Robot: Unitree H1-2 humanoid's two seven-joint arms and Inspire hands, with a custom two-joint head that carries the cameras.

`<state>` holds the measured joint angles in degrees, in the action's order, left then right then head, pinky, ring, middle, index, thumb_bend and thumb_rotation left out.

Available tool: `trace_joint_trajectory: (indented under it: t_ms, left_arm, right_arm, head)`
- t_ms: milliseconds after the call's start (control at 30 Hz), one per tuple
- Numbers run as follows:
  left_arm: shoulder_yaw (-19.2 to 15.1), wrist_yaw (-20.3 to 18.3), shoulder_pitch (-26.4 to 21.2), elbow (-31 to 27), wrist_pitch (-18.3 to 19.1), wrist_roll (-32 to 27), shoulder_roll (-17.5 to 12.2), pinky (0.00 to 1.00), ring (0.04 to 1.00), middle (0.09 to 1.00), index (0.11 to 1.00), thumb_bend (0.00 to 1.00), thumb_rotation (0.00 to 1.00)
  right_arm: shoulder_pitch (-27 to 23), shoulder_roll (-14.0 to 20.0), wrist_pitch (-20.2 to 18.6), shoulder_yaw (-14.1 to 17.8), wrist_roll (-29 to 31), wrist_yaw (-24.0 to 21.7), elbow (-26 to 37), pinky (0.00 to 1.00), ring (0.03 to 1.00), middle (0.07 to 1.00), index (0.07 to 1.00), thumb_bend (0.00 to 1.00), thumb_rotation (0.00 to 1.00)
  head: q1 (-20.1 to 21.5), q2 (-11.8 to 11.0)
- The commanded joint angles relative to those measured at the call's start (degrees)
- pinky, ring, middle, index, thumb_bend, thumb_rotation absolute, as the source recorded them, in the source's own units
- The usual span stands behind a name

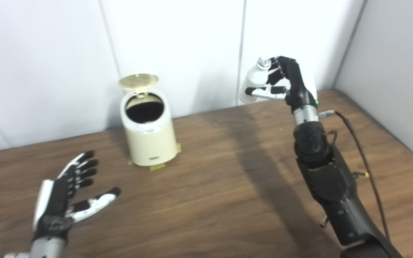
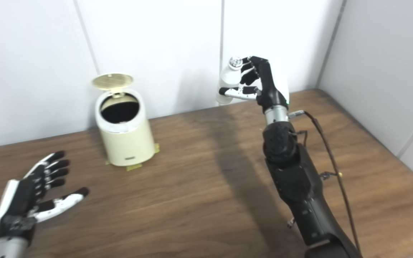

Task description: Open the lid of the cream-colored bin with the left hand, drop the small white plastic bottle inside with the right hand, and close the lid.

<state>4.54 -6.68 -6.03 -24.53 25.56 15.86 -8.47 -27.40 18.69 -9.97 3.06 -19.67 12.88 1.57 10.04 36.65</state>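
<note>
Black-and-white robot hand [image 1: 71,193] and its twin [image 1: 288,80] — silver wrists, black forearms, a thin black cable [image 1: 362,154].

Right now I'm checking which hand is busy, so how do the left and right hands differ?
The left hand is open and holds nothing; the right hand is shut on the bottle. The left hand hangs low over the table, in front and to the left of the bin; the right hand is raised high, well to the bin's right. Both are black and white.
</note>
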Motion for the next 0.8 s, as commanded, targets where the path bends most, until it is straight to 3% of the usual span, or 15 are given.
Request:
trace_joint_trajectory:
  t_ms: [0,200,367,667,767]
  left_arm:
    - [0.34,1.54,-0.88,-0.36,-2.91,0.98,0.42,0.75,0.803,0.822,0.880,0.72,0.02]
    - [1.42,2.40,-0.73,0.69,-3.85,2.63,1.87,0.76,0.799,0.820,0.879,0.74,0.10]
    - [2.40,3.09,-0.79,0.71,-3.71,3.98,3.09,0.77,0.804,0.824,0.885,0.74,0.13]
    - [2.32,3.28,-1.17,-0.10,-2.04,4.71,4.39,0.79,0.813,0.828,0.891,0.74,0.14]
    - [2.41,3.13,-1.22,-0.33,-1.74,5.32,4.70,0.78,0.811,0.827,0.892,0.74,0.15]
  right_arm:
    - [-3.18,0.68,0.40,-0.47,-0.56,-1.84,3.79,0.38,0.414,0.492,0.507,0.52,0.00]
    - [-4.57,-1.08,1.07,-4.07,-0.62,-6.57,9.05,0.43,0.457,0.499,0.473,0.52,0.00]
    - [-6.07,-4.69,-0.01,-6.97,-2.26,-8.26,10.97,0.38,0.411,0.500,0.492,0.52,0.00]
    - [-7.19,-10.29,4.84,-10.30,-1.48,-9.42,6.22,0.36,0.415,0.499,0.492,0.52,0.00]
    - [-7.91,-11.62,8.28,-10.71,-0.92,-9.08,3.33,0.34,0.412,0.499,0.499,0.51,0.00]
  head:
    - [-0.97,0.20]
    - [-6.26,0.82]
    - [-7.85,0.91]
    - [-9.08,1.13]
    - [-9.32,1.08]
